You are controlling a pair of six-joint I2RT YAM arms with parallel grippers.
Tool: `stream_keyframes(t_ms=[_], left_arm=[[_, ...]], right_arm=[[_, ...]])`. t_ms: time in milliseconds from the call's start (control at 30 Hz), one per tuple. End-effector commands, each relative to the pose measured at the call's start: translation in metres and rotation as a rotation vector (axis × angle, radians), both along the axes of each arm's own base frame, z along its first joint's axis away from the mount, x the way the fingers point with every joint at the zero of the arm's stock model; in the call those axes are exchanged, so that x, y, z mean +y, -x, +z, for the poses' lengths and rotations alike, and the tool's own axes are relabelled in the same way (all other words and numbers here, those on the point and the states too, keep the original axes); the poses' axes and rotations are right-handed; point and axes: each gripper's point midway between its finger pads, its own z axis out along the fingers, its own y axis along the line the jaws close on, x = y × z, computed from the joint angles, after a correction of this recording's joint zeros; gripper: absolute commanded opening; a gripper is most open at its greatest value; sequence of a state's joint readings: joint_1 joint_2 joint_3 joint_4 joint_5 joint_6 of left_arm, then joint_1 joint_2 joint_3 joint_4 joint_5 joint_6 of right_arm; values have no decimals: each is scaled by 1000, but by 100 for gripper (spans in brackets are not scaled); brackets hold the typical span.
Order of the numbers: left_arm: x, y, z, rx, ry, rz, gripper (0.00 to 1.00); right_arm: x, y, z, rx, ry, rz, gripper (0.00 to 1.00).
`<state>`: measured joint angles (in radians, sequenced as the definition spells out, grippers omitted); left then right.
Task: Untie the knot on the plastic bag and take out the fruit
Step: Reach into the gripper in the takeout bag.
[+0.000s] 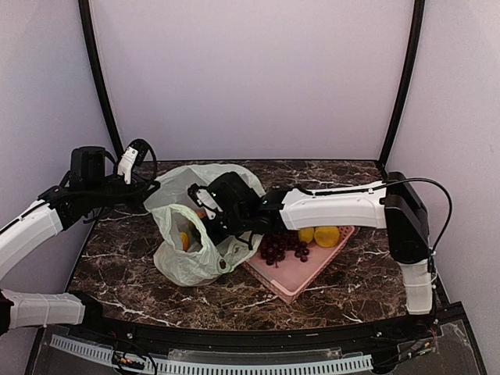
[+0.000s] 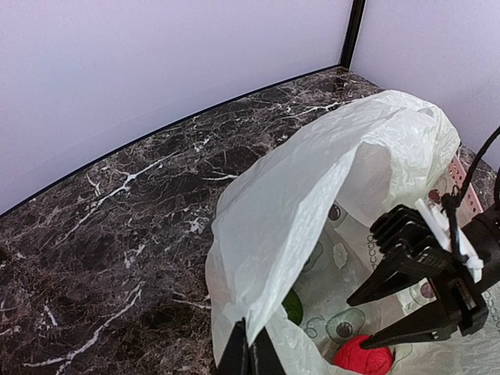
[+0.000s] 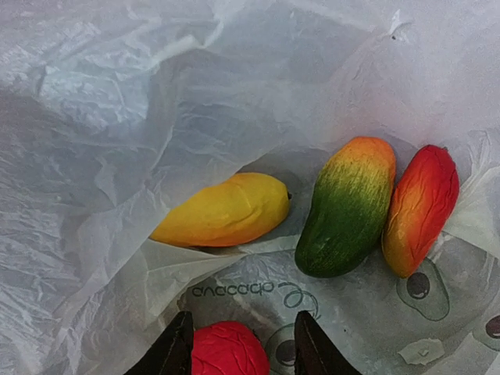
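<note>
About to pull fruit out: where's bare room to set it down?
Bare marble runs along the near edge, before the plastic bag and pink basket. The basket's near half is free; its far end is crowded with grapes and yellow fruit.

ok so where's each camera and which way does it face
Top external: above and behind the arms, looking down at the table; both show.
Left wrist: on the left gripper, looking into the plastic bag it pinches; its fingertips show.
Right wrist: inside the bag, facing fruit; right gripper's open fingers show.
Both wrists share the red fruit.
</note>
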<state>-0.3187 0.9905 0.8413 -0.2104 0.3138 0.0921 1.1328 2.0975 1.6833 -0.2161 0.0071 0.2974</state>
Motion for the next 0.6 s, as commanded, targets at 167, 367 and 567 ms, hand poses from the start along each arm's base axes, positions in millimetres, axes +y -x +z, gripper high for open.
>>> stream_keyframes(t_ms=[167,367,567], left_arm=[[-13,14,8,-21,37,-99,1],[-13,14,9,-27,37,-95,1],[-13,15,9,-27,40,-94,1]], right_arm=[[21,3,-27,77,28,27,42],[17,12,-45,138,63,44,45],[7,34,-61,240,111,76,51]])
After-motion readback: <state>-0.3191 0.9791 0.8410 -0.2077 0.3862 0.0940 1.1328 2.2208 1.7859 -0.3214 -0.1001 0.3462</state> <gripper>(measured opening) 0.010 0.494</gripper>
